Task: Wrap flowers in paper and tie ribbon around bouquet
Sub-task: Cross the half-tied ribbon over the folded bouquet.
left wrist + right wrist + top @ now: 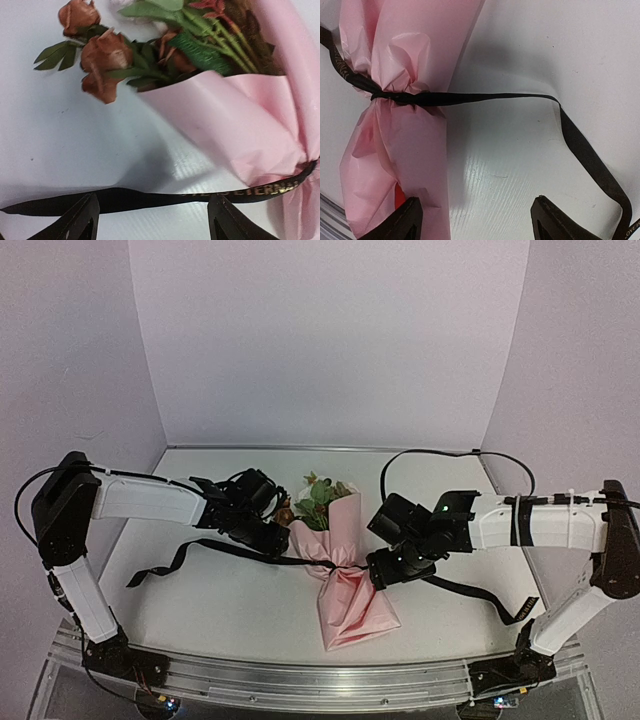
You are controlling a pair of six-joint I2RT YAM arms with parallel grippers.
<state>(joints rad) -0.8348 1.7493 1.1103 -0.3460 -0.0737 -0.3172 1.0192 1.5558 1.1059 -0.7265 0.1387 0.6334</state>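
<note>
The bouquet (338,560) lies in the middle of the table, with its flowers (320,495) pointing to the back. Pale pink paper (235,125) wraps the stems and is pinched at the waist by the black ribbon (470,98). Roses and green leaves (107,55) stick out of the wide end. My left gripper (152,222) is open just left of the cone, and the left ribbon tail (140,199) runs across in front of its fingertips, ungripped. My right gripper (477,220) stands open right of the cone's lower part, its left finger (402,222) by the paper. The right tail (590,155) trails away.
The ribbon ends stretch out to the left (160,568) and right (490,598) over the white table. A black cable (450,454) loops at the back right. Walls close in on three sides, and an aluminium rail (300,680) runs along the near edge.
</note>
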